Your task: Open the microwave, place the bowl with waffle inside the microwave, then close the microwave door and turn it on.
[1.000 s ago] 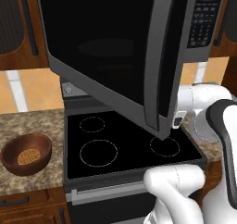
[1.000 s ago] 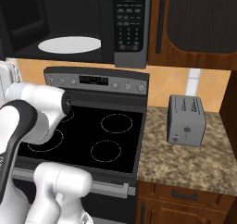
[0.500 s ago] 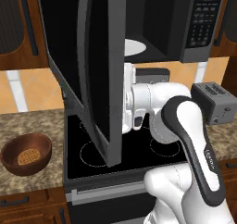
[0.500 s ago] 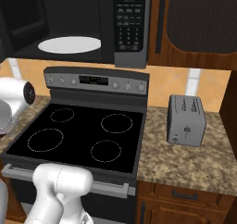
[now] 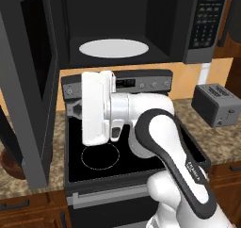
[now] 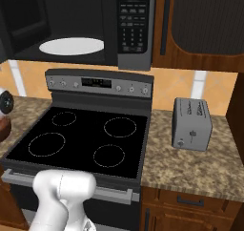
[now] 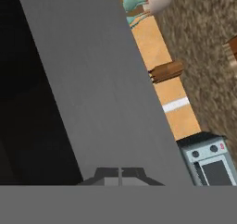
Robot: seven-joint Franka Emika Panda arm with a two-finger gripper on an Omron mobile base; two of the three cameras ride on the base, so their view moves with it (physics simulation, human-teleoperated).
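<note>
Microwave door (image 5: pixel 28 85) now swung fully open

Left base view: the door stands wider than before; my arm is folded beside it, the bowl (image 5: pixel 10 163) peeks under it on the tabletop. Right base view: turntable (image 6: pixel 71 46) bare inside the microwave (image 6: pixel 95 25). Hand view: my claw (image 7: pixel 120 174) is closed, empty, against the grey door.

door: the microwave door (image 5: pixel 30 88) now stands swung fully open to the left, edge-on no longer | turntable (image 5: pixel 113 48): now plainly exposed in the open microwave (image 5: pixel 141 24) | arm (image 5: pixel 141 123): drawn back left over the stove (image 5: pixel 117 147) | bowl (image 5: pixel 9 163): now mostly hidden behind the door
</note>
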